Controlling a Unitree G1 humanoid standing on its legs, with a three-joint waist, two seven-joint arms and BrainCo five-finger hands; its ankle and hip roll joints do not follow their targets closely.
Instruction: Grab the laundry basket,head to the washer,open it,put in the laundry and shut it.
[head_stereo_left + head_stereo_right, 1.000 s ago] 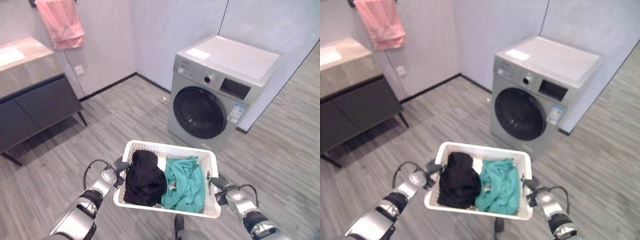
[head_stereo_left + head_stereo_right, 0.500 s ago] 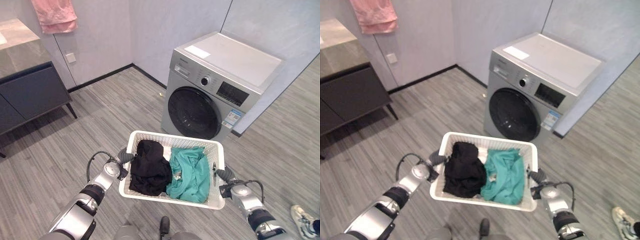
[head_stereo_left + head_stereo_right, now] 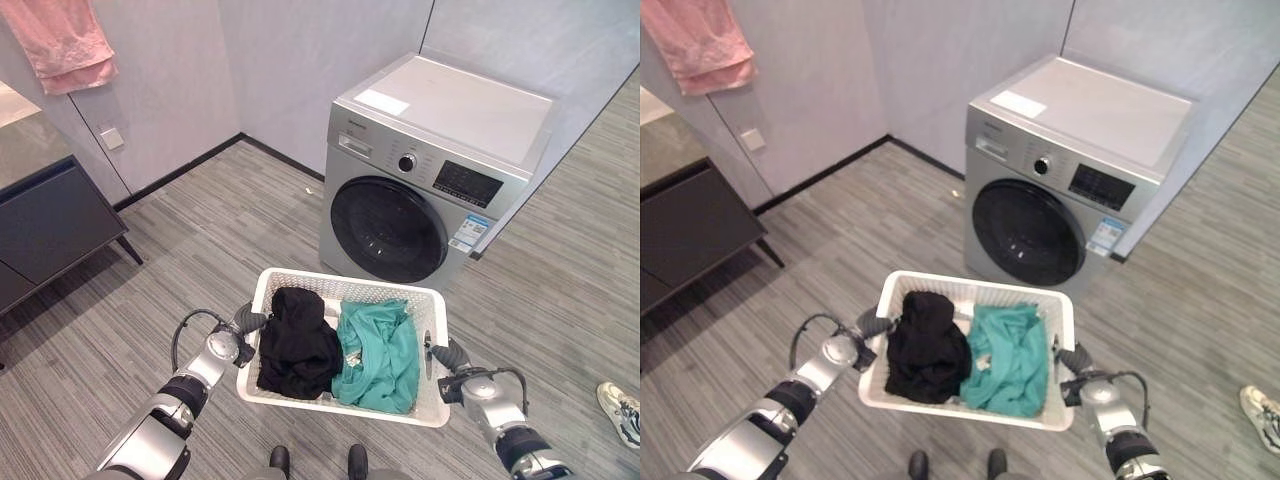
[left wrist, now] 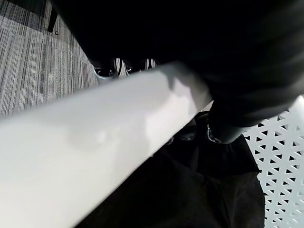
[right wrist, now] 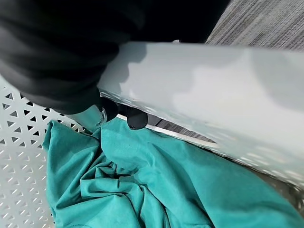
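Ahead, washer (image 3: 432, 180) door closed; both hands curl around basket (image 3: 345, 292) rim.

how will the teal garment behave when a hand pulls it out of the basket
Probably floppy: the teal garment lies crumpled in soft folds. Likely light, thin cloth. It may drag the black garment beside it, since they touch in the white basket, and could snag on the perforated wall.
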